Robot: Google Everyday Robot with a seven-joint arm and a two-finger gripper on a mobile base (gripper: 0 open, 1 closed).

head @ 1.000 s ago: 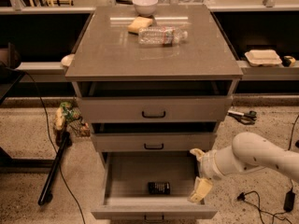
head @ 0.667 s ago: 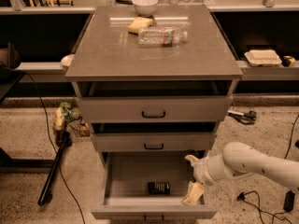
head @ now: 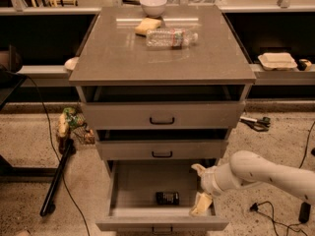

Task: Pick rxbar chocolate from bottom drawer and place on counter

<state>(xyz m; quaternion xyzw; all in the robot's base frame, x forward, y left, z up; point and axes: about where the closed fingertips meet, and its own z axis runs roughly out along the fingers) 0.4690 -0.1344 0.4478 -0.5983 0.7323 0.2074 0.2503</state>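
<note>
Bottom drawer [head: 135,183]: pulled fully out, grey tray exposed. The two drawers above it (both with black handles) stand slightly ajar.

Bar [head: 167,198]: lies flat on the tray floor, near the front panel and about midway across. Black wrapper; the print cannot be read. Nothing touches it.

Gripper [head: 201,187]: positioned over the right side of the tray, reaching in from the right on a white arm [head: 268,173]. The fingers [head: 202,204] are released, spread wide and grasping nothing. One pale finger points toward the back of the tray, just under the middle drawer front. The other points toward the front right corner. The bar lies to the left of the front finger, near it but apart. Whether the lower finger rests on the tray floor or hangs above it cannot be told.

Worktop [head: 123,65]: glossy grey-brown slab over the drawers. It carries three items, all at the far end:
- a white bowl [head: 153,5] at the back edge;
- a yellow block [head: 147,26] just in front of it;
- a clear bottle [head: 171,37] lying on its side, beside the block.

The near half carries none of these.
</note>
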